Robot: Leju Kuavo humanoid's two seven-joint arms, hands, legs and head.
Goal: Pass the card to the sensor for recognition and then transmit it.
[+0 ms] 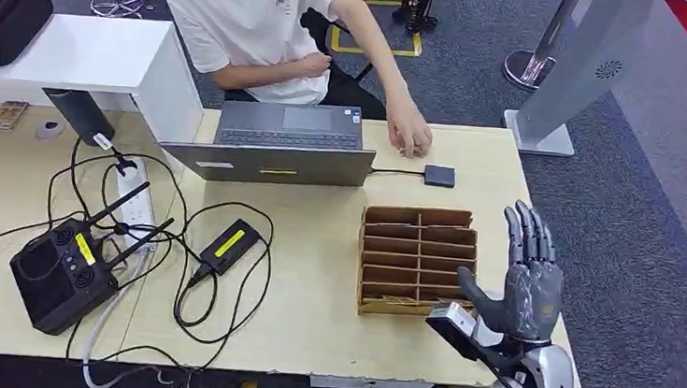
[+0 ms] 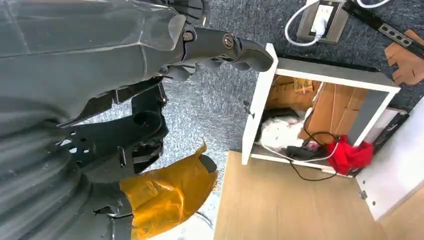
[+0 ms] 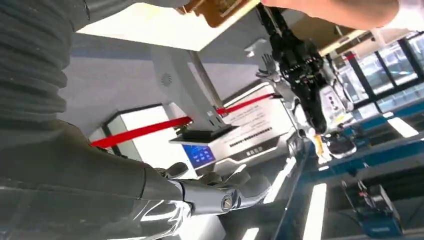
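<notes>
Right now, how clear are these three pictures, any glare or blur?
Head view: even light, sharp on the table and right hand. Left wrist view: glare on the left hand cover, floor sharp. Right wrist view: bright, washed-out ceiling lights, soft background.

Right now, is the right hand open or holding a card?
Open. In the head view the right hand stands beside the cardboard rack, fingers straight and spread, thumb out, nothing between them.

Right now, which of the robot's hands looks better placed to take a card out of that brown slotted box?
The right hand, probably. It is raised, fingers spread and holding nothing, just beside the cardboard card box at the table's right end. The left hand hangs low beside the table, above the carpet, away from the box.
</notes>
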